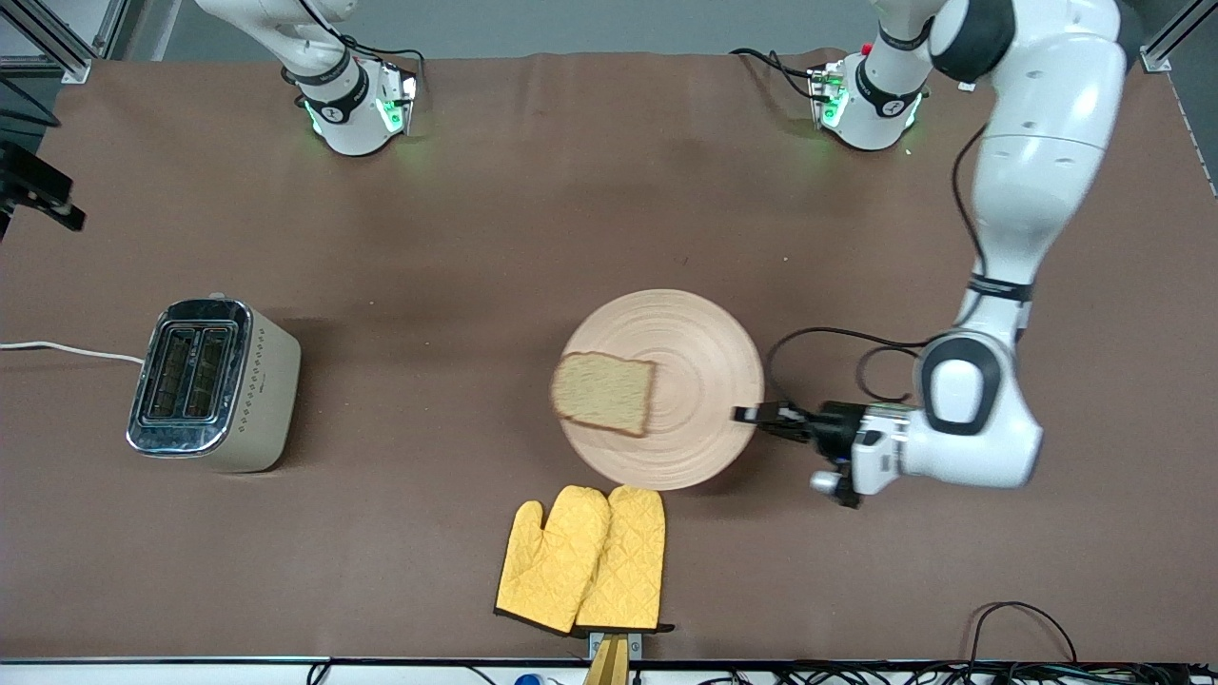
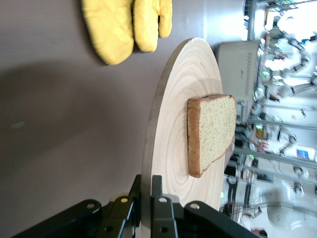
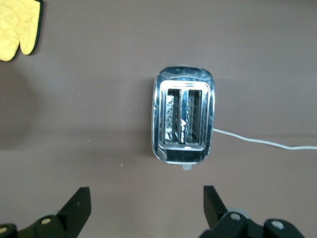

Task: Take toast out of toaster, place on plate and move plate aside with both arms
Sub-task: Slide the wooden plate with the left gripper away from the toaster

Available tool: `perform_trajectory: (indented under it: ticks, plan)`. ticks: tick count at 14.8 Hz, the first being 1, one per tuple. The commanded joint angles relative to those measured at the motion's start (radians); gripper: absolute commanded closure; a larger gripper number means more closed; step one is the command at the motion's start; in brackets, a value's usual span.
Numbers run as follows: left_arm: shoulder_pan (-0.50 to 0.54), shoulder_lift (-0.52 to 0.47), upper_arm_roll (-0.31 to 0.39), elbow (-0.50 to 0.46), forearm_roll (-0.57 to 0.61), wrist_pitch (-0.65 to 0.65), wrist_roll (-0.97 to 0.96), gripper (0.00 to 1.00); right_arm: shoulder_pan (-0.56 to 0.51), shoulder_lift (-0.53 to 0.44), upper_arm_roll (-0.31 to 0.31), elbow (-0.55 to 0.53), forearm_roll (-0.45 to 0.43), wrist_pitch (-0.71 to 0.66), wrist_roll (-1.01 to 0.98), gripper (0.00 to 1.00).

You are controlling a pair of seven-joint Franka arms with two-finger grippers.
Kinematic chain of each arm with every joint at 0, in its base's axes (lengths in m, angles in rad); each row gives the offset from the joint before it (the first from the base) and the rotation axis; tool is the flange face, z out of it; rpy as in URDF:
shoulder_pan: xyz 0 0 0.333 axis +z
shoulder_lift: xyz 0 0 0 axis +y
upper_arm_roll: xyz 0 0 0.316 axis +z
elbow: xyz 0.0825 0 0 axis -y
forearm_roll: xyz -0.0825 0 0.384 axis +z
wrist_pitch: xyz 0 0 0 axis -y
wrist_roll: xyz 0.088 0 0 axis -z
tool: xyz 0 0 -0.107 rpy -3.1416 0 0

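Observation:
The round wooden plate (image 1: 695, 362) is held in the air over the middle of the table. The toast (image 1: 604, 392) lies flat on it, at the rim toward the right arm's end, slightly overhanging. My left gripper (image 1: 747, 414) is shut on the plate's rim at the left arm's end. In the left wrist view my left gripper (image 2: 147, 183) has one finger above and one below the plate (image 2: 178, 99), with the toast (image 2: 213, 131) farther in. My right gripper (image 3: 146, 198) is open and empty, high over the table by the toaster (image 3: 184, 121). It shows partly at the left edge of the front view.
The toaster (image 1: 214, 385) stands toward the right arm's end, with empty slots and a white cord trailing off. A pair of yellow oven mitts (image 1: 585, 561) lies nearer the front camera than the plate, close to the table's edge. They also show in the left wrist view (image 2: 126, 25).

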State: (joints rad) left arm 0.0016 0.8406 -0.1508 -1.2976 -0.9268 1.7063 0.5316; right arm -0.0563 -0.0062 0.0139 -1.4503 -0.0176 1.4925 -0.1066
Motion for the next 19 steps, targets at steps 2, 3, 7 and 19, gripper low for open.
perform_trajectory:
  ticks: [2,3,7,19]
  plan:
    - [0.184,0.017,-0.012,-0.009,0.075,-0.157,0.181,1.00,0.012,-0.001,0.011,-0.111,-0.022,0.118,0.024,0.00]
    - [0.227,0.026,-0.010,-0.009,0.115,-0.163,0.204,1.00,0.009,-0.003,0.000,-0.127,-0.022,0.132,0.018,0.00]
    - [0.371,0.093,-0.006,-0.003,0.184,-0.169,0.304,1.00,0.013,0.003,-0.048,-0.127,0.001,0.138,0.008,0.00]
    - [0.449,0.190,0.026,0.052,0.198,-0.159,0.341,0.00,0.023,0.012,-0.063,-0.122,0.002,0.134,0.010,0.00]
